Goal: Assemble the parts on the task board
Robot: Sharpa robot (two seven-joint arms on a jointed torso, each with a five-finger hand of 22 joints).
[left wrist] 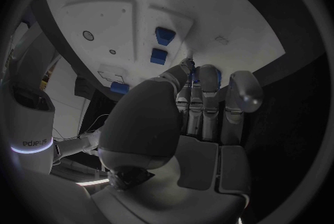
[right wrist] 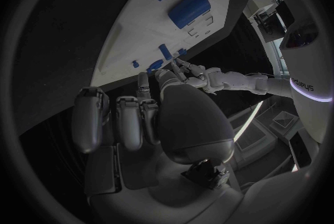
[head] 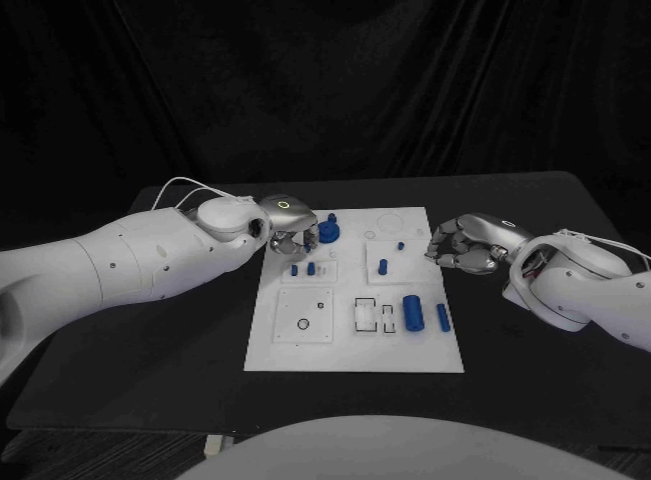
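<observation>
Two blue cylinders (head: 426, 314) lie nearest; left hand (head: 299, 232) half hides its pinched blue part (head: 328, 230); right hand (head: 464, 243) clenched, empty.

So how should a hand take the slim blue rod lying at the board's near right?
The slim blue rod lies flat on the task board, its length running away from the robot. Probably best pinched at mid-length, across its narrow width, from straight above; the right hand is on its side.

Black table (head: 152, 380) across the middle of the frame. Black folded curtain (head: 325, 80) filling the upper half. Dim, even light throughout.
</observation>
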